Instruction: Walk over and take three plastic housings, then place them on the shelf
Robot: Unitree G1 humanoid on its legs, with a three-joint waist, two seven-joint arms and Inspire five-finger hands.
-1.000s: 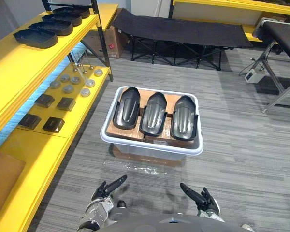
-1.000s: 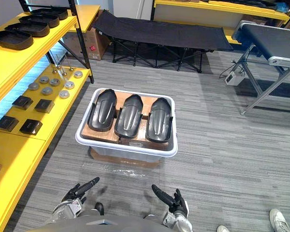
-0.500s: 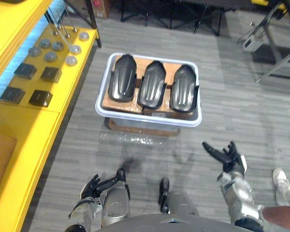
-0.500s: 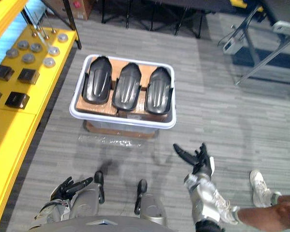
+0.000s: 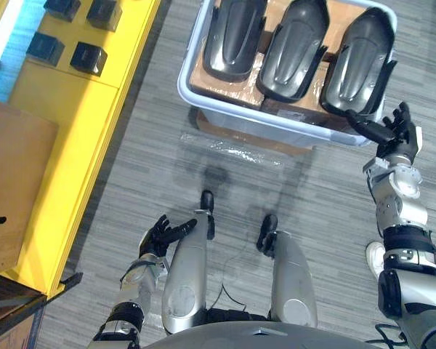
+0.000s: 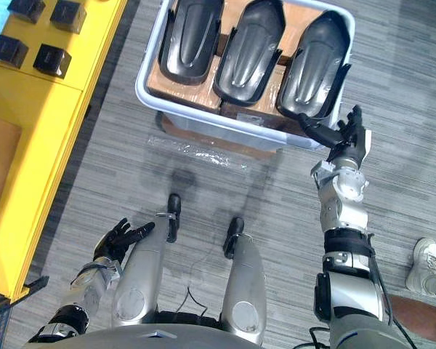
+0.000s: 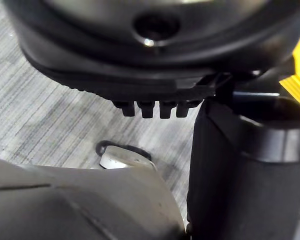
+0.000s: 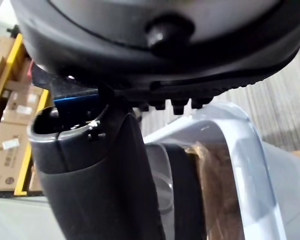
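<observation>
**Head views (L/R eye):** Three plastic housings [image 5: 294, 47] lie side by side on cardboard [image 5: 201, 75] inside a white tub [image 5: 254, 121], which stands on a cardboard box. The right hand [image 5: 396, 134] is raised at the tub's right front corner, fingers straight and spread, holding nothing. Its foremost fingertip sits at the edge of the rightmost housing; contact is possible but can't be resolved. The left hand [image 5: 160, 234] hangs low, well apart from the tub, fingers relaxed, empty. A yellow shelf [image 5: 80, 109] runs along the left w/ small black blocks [image 5: 87, 57] on it.

**L wrist view:** The left hand's fingertips [image 7: 150, 107] are over the floor, nothing held.

**R wrist view:** The right thumb [image 8: 100, 165] is extended. The tub's rim lies just past it, w/ cardboard and one housing's dark edge inside.
</observation>
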